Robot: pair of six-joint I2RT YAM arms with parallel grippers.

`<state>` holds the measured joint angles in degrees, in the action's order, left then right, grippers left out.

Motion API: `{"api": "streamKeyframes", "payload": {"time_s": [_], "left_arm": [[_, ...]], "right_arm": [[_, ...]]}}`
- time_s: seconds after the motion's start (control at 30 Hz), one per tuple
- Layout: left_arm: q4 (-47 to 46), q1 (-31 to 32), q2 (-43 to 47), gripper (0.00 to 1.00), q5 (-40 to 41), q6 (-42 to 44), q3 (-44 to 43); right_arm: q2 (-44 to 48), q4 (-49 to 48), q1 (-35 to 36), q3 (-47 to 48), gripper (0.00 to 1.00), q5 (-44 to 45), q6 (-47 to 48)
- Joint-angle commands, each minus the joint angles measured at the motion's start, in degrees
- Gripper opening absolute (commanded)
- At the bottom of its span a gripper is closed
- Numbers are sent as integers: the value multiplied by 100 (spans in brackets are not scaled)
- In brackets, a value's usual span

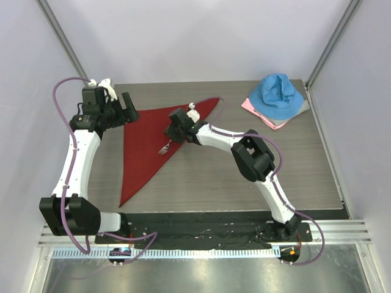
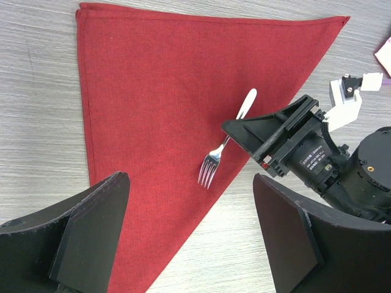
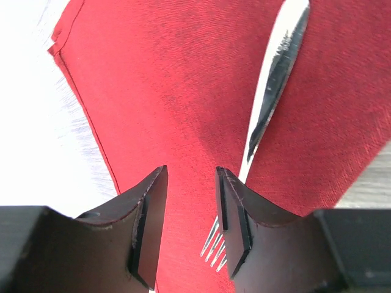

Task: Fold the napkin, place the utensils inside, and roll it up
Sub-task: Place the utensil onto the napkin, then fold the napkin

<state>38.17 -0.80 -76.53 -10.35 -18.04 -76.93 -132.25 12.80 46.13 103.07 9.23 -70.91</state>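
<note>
Napkin (image 1: 143, 143), the large dark red soft cloth, is lying flat on the grey wood-grain counter (image 1: 244, 177), folded into a triangle whose long point is running toward the near edge. The small silver metal fork (image 2: 227, 141) is resting on it close to the diagonal edge on the right, tines pointing toward the near side. The right gripper (image 3: 189, 183) is hovering just over the fork with its fingers parted and nothing clamped between them. The handle is passing under one finger rather than through the gap. The left gripper (image 2: 190, 207) is hanging beside the napkin's far left corner, fingers spread wide and empty.

The cloth is looking thin, limp and light, so it is likely going to drag and wrinkle rather than slide as one piece. Pinching a corner or a doubled edge seems the surest hold, ideally with the other arm pinning the fabric. The fork is looking stiff, light and slick, liable to skid on the weave once rolling is starting, so wrapping cloth snugly over its handle seems wise.
</note>
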Motion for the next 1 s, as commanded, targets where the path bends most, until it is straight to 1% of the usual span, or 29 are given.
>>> {"api": "streamKeyframes", "payload": {"time_s": [0.0, 0.07, 0.1, 0.17, 0.2, 0.23, 0.27, 0.3, 0.33, 0.37, 0.4, 0.47, 0.63, 0.83, 0.97], "left_arm": [[-161, 18, 174, 87, -46, -59, -130], [-161, 10, 191, 87, 24, -41, -121], [-170, 18, 200, 87, 59, -33, -121], [-187, 18, 209, 88, 77, -24, -103], [-214, 18, 209, 88, 77, -24, -86], [-214, 18, 191, 88, 86, -24, -77], [-214, 18, 183, 88, 86, -24, -86], [-231, 18, 174, 88, 68, -24, -77], [-249, 18, 182, 88, 68, -15, -51], [-275, 18, 165, 88, 42, -6, -33], [-275, 18, 148, 88, 42, 20, -33], [-310, 18, 147, 88, 42, 29, 2], [-381, 18, 95, 88, 77, 90, 55], [-363, 18, -72, 88, 200, 169, 55], [-337, 27, -125, 88, 235, 205, 37]], "right_arm": [[515, -592, -7, -14, 46, 96, 656], [769, -682, -138, -50, 48, 70, 981], [866, -726, -218, -128, 48, 61, 1296], [1042, -866, -420, -321, 48, -52, 1509], [1200, -1075, -716, -566, 49, -149, 1624], [1253, -1165, -867, -664, 50, -289, 1816], [1297, -1235, -1051, -752, 50, -639, 1975], [1367, -1453, -1349, -944, 51, -738, 2107], [1412, -1490, -1500, -1025, 52, -808, 2360], [1429, -1525, -1641, -1095, 54, -853, 2459], [1421, -1517, -1938, -1148, 59, -1079, 2512], [1386, -1552, -2203, -1201, 61, -1230, 2574], [930, -1692, -2897, -1087, 65, -1695, 2714], [279, -2193, -3250, -674, 67, -2302, 2618], [-46, -2422, -3303, -481, 68, -2356, 2556]]}}
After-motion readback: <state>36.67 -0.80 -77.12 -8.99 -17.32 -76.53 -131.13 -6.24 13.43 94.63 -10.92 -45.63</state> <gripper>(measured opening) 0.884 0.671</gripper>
